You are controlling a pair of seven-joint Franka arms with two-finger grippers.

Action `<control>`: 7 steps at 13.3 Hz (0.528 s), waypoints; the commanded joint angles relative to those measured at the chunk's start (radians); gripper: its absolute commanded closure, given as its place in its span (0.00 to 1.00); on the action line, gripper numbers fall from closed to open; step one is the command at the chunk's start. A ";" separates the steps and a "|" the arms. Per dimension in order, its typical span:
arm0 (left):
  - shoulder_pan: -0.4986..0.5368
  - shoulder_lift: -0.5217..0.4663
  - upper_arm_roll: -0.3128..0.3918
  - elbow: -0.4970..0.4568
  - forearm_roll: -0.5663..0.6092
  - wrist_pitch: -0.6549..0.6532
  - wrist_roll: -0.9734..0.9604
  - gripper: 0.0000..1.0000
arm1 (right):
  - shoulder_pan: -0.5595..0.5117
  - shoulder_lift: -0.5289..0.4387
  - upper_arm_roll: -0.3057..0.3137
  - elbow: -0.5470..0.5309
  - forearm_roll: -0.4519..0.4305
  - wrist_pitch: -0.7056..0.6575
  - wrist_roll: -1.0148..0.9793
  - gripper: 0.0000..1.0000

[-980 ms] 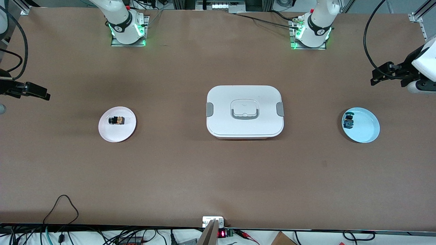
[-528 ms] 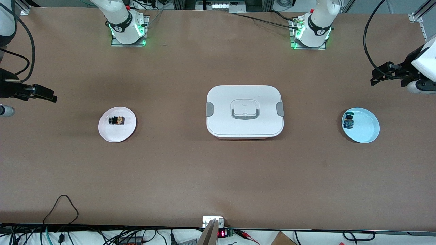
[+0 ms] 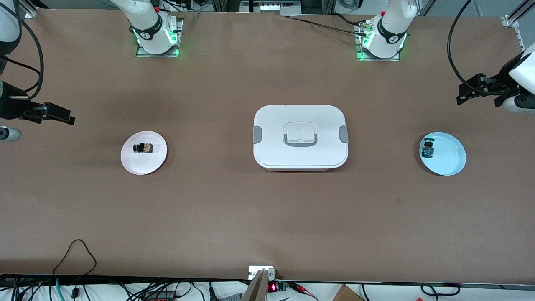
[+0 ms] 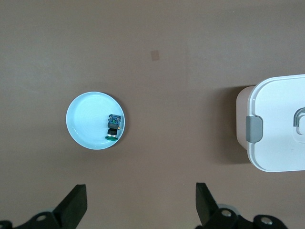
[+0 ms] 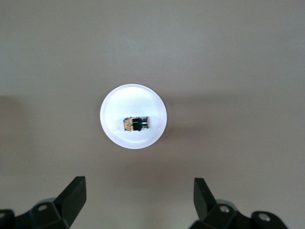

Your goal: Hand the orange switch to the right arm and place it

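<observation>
Orange switch [image 3: 143, 147] sits on the white plate [image 3: 144, 165] at the right arm's end. Right gripper [image 5: 138, 202] is over bare table near it, left gripper [image 4: 140, 210] near the blue plate [image 3: 449, 161]; both spread, empty. We should centre over the switch's short sides before descending.

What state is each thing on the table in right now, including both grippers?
Orange switch: lying on the pink plate, untouched.
Teal-capped switch: lying in the blue plate, near its rim.
White box: lid on, handle folded flat.
Left gripper: open, empty, in the air at its own end of the table.
Right gripper: open, empty, in the air at its own end of the table.
</observation>
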 commanded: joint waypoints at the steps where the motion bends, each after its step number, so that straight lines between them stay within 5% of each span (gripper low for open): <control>1: -0.002 0.015 -0.002 0.034 0.003 -0.021 -0.012 0.00 | -0.003 -0.045 0.022 -0.041 -0.040 0.007 0.011 0.00; 7: -0.002 0.016 -0.002 0.034 0.004 -0.022 -0.012 0.00 | -0.002 -0.123 0.022 -0.142 -0.052 0.041 0.013 0.00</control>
